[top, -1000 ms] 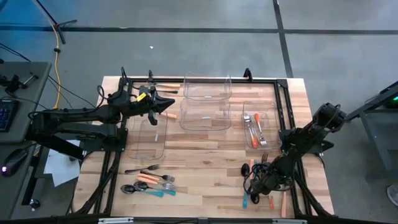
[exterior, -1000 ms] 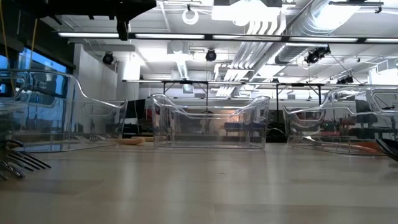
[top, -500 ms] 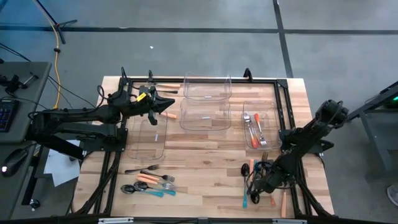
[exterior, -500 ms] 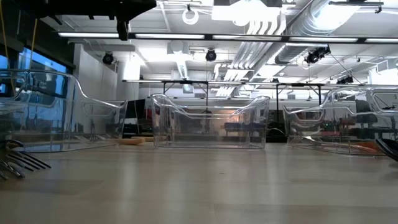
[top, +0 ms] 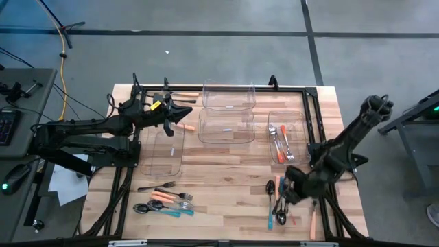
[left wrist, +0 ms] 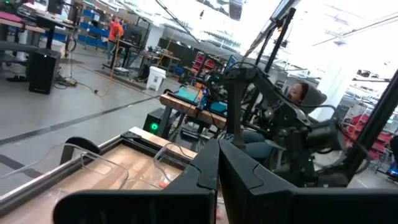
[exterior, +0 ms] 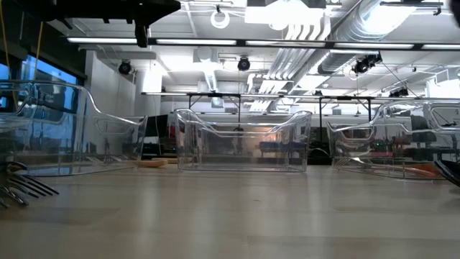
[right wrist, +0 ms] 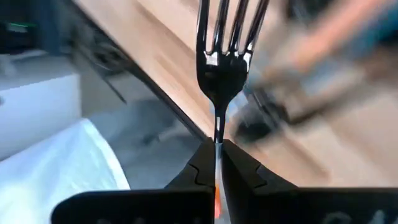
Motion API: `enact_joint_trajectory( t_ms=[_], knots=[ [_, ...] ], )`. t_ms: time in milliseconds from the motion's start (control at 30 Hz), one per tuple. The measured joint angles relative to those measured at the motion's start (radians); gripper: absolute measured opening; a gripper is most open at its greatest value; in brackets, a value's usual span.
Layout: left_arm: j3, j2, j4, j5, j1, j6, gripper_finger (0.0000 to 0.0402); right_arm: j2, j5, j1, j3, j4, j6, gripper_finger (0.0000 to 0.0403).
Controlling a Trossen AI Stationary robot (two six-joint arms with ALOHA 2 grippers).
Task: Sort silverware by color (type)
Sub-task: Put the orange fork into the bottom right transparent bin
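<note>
Two piles of silverware lie loose at the near edge of the table (top: 226, 171): one (top: 164, 200) at the near left and one (top: 278, 199) at the near right. The right gripper (top: 291, 186) hangs just above the right pile with its fingers (right wrist: 198, 171) pinched tight on the neck of a fork (right wrist: 225, 53), whose prongs stick out past the fingertips and whose orange handle shows between them. So the step in hand looks like carrying one picked piece off to its place. A bin (top: 282, 143) just beyond already holds a few orange-handled pieces, and it seems the likely home for this fork. The next move calls for carrying the fork over that bin's rim without tipping it, then letting go. The left gripper (top: 184, 115) waits over the far left of the table, closed and empty, beside another bin (top: 164, 152).
</note>
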State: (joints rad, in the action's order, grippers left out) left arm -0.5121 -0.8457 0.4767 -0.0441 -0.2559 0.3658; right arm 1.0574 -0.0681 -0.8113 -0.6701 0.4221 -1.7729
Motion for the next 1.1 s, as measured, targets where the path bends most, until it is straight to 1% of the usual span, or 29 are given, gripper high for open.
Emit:
enact_joint_trajectory(
  t_ms=[67, 167, 300, 367, 467, 533, 600, 667, 800, 967, 1100],
  knots=[
    [0.000, 0.000, 0.000, 0.000, 0.000, 0.012, 0.0000, -0.019, -0.034, 0.068, 0.000, -0.031, 0.165, 0.0000],
    [0.000, 0.000, -0.001, -0.001, 0.001, 0.026, 0.0000, -0.021, -0.039, 0.204, 0.000, -0.098, 0.421, 0.0000],
    [0.000, 0.000, -0.003, -0.001, 0.001, 0.026, 0.0000, -0.021, -0.038, 0.419, 0.000, -0.209, 0.769, 0.0000],
    [0.000, 0.000, -0.002, -0.020, 0.002, 0.030, 0.0000, -0.021, -0.040, 0.529, 0.000, -0.279, 0.924, 0.0000],
    [-0.016, 0.000, -0.047, -0.093, 0.016, 0.034, 0.0000, -0.021, -0.010, 0.683, -0.001, -0.408, 1.129, 0.0000],
    [-0.047, -0.007, -0.120, -0.103, 0.035, 0.019, 0.0000, -0.021, 0.037, 0.772, -0.002, -0.494, 1.240, 0.0000],
    [-0.085, -0.019, -0.204, -0.103, 0.054, -0.010, 0.0000, -0.022, 0.090, 0.845, -0.002, -0.563, 1.321, 0.0000],
    [-0.129, -0.039, -0.254, -0.101, 0.067, -0.052, 0.0000, -0.022, 0.131, 0.899, -0.016, -0.569, 1.380, 0.0000],
    [-0.200, -0.076, -0.269, -0.078, 0.081, -0.121, 0.0000, -0.015, 0.201, 0.970, -0.103, -0.455, 1.488, 0.0000],
    [-0.232, -0.092, -0.270, -0.005, 0.079, -0.177, 0.0000, 0.012, 0.212, 0.996, -0.237, -0.256, 1.620, 0.0000],
    [-0.232, -0.092, -0.269, 0.012, 0.079, -0.177, 0.0000, 0.030, 0.217, 1.002, -0.282, -0.200, 1.659, 0.0000]
  ],
)
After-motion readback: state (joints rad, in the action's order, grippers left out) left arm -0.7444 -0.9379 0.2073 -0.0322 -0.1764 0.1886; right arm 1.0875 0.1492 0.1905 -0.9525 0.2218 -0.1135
